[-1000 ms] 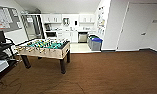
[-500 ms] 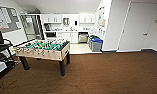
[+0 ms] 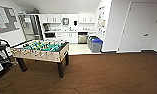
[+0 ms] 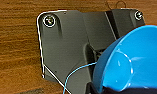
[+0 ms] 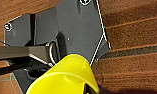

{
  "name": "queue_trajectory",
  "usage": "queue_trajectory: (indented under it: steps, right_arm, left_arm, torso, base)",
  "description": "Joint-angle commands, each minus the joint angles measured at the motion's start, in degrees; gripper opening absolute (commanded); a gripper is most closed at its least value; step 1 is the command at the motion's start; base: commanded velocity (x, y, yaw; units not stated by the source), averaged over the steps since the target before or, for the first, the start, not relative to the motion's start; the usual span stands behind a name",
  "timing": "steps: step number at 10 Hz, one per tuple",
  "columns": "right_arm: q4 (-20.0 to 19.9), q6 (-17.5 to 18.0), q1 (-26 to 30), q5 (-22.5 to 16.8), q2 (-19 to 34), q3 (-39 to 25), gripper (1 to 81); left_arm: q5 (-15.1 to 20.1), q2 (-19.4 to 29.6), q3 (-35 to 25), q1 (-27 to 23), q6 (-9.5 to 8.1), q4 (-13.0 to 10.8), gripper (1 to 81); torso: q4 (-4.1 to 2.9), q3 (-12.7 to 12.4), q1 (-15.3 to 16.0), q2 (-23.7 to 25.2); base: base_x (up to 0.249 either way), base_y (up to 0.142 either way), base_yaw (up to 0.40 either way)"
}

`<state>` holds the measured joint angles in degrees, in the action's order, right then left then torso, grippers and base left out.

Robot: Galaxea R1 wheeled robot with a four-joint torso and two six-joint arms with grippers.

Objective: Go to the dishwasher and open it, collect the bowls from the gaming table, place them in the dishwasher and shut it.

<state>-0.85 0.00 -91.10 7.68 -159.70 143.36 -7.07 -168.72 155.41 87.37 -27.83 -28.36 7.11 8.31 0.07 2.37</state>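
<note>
Steel-fronted dishwasher (image 3: 82, 38) lies straight ahead across the brown floor (image 3: 106, 72); left gripper carries a blue bowl (image 4: 129, 60), right grip unclear.

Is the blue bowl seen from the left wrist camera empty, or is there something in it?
Empty, as far as its inside shows: the blue bowl shows a bare, glossy inside with only reflections; its lower part is cut off.

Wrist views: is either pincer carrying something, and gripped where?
Left wrist: a blue bowl sits close up. Right wrist: a yellow object. The grip points are hidden, so holding cannot be confirmed.
</note>
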Motion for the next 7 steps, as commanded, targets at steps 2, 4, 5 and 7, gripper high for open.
queue_trajectory:
  steps: [2,4,5,7]
  right_arm:
    - [0.50,-0.09,1.66,-3.20,1.37,-0.02,1.0]
    - [0.59,-0.09,1.57,-3.11,1.37,-0.02,1.0]
    - [0.59,-0.09,1.49,-3.11,1.46,-0.02,1.0]
    - [0.59,-0.09,1.40,-3.02,1.46,-0.02,1.0]
  left_arm:
    - [2.41,0.48,0.16,-1.89,0.06,0.14,1.0]
    - [2.32,0.57,0.16,-1.89,0.06,0.14,1.0]
    - [2.15,0.57,0.16,-1.89,0.06,0.15,1.0]
    - [2.06,0.57,0.16,-1.89,0.06,0.14,1.0]
  torso:
    - [0.00,0.00,0.02,0.00]
    - [0.00,0.00,-0.02,0.00]
    - [0.00,0.00,0.00,0.00]
    - [0.00,0.00,0.00,0.00]
  base:
    - [0.140,0.000,0.000]
    - [0.140,0.000,0.000]
    - [0.140,0.000,0.000]
    - [0.140,0.000,0.000]
